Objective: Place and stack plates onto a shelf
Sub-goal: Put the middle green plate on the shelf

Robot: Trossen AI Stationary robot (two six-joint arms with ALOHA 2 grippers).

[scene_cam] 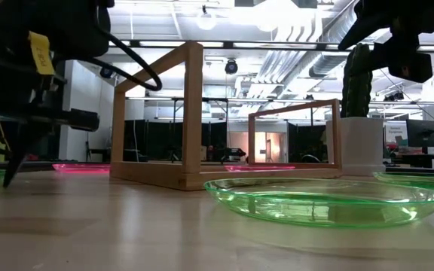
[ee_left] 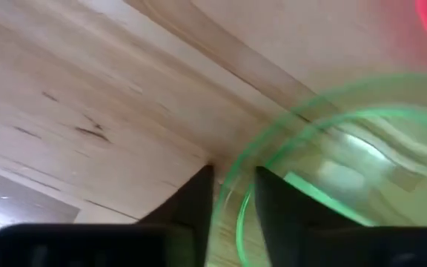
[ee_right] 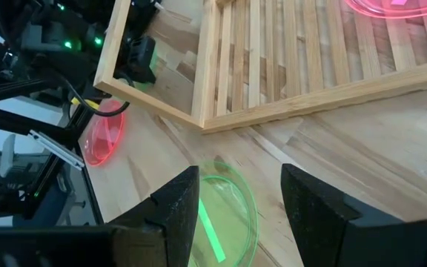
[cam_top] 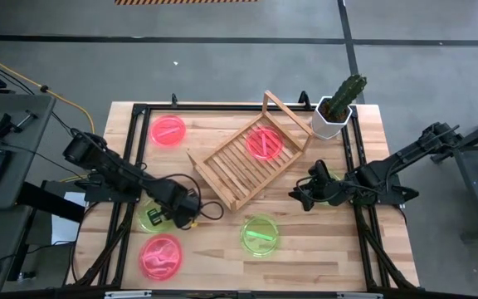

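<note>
The wooden rack lies at the table's middle with one pink plate on its slats. Other pink plates rest flat at the far left and the near left. My left gripper points down at the right rim of a green plate. In its wrist view the narrowly open fingers stand on either side of that rim. My right gripper is open and hovers above the table right of the rack. A second green plate lies near it, and a third shows under the right arm. My left gripper has one finger outside the green plate's rim and the other inside it, coming from above. Whether the fingers touch the rim I cannot tell. The plate appears to lie on the table.
A white pot with a cactus stands at the far right corner beside the rack's taller frame end. A black cable loops above the table by the left gripper. Bare wood stretches along the near edge.
</note>
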